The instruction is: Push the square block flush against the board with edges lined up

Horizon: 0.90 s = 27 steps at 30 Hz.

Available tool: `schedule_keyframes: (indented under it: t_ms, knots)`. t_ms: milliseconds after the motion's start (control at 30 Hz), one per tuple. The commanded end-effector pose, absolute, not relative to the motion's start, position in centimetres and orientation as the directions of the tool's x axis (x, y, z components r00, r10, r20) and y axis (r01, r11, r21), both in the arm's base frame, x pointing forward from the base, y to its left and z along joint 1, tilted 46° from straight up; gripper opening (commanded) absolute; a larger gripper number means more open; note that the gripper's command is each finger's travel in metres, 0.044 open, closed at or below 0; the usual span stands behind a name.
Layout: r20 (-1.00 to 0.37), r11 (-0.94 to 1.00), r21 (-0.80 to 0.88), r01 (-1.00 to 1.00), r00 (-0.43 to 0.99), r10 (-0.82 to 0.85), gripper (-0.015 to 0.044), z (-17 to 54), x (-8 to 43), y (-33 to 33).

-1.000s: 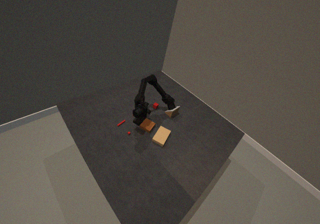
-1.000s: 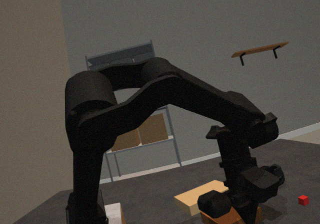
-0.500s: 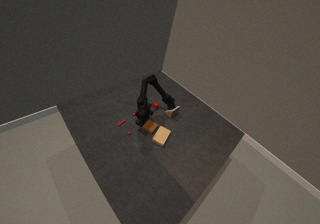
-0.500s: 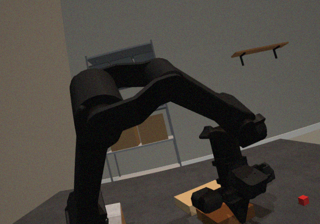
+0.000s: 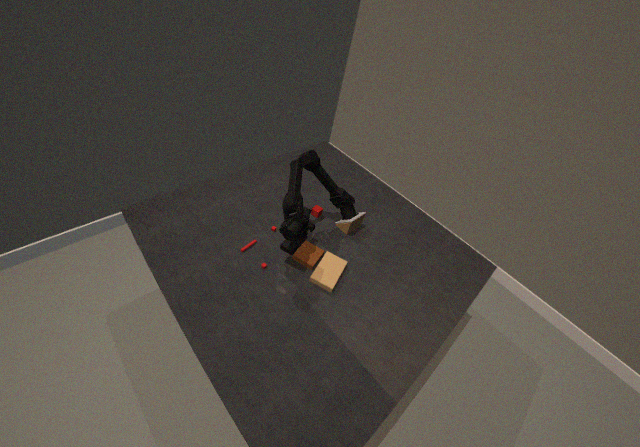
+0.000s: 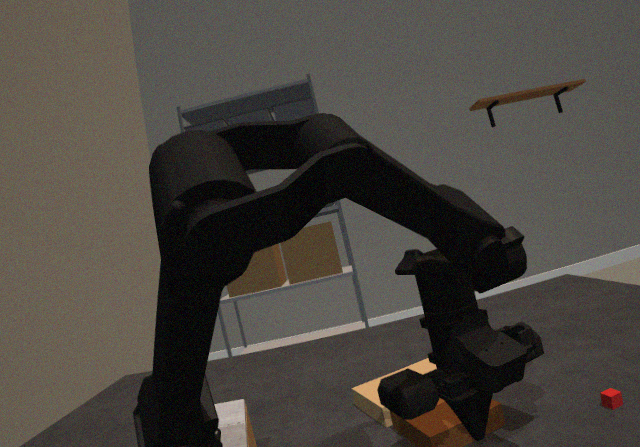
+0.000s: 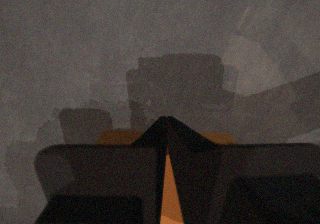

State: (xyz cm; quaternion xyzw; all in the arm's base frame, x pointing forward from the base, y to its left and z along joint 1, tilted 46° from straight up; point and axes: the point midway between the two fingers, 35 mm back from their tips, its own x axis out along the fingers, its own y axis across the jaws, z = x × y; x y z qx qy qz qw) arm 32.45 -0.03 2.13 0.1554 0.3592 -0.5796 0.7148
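Observation:
The square block (image 5: 308, 253) is dark orange-brown and lies flat on the dark floor. The board (image 5: 328, 270) is a light tan slab lying right beside it, and the two look to be touching along one side. My gripper (image 5: 290, 243) is shut with nothing in it. Its fingertips point down, low at the block's side away from the board. In the exterior view the gripper (image 6: 476, 424) stands over the block (image 6: 439, 424), with the board (image 6: 377, 396) behind. In the wrist view the shut fingers (image 7: 165, 124) cover most of the block (image 7: 170, 199).
A red cube (image 5: 316, 210) sits near the arm. A red rod (image 5: 248, 245) and two small red pieces (image 5: 264, 265) (image 5: 273, 228) lie to the left. A white-topped wedge (image 5: 351, 221) sits at the arm's base. A shelf unit (image 6: 289, 256) stands by the wall.

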Motion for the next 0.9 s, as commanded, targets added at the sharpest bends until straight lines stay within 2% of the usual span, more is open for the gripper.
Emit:
schedule_keyframes:
  t_ms: [0, 867]
  knots:
    - [-0.696, 0.276, -0.204, 0.939, 0.059, -0.716, 0.0000, 2.3, 32.5, -0.6]
    - [-0.694, 0.275, -0.204, 0.939, 0.060, -0.718, 0.0000, 5.1, 34.2, -3.1]
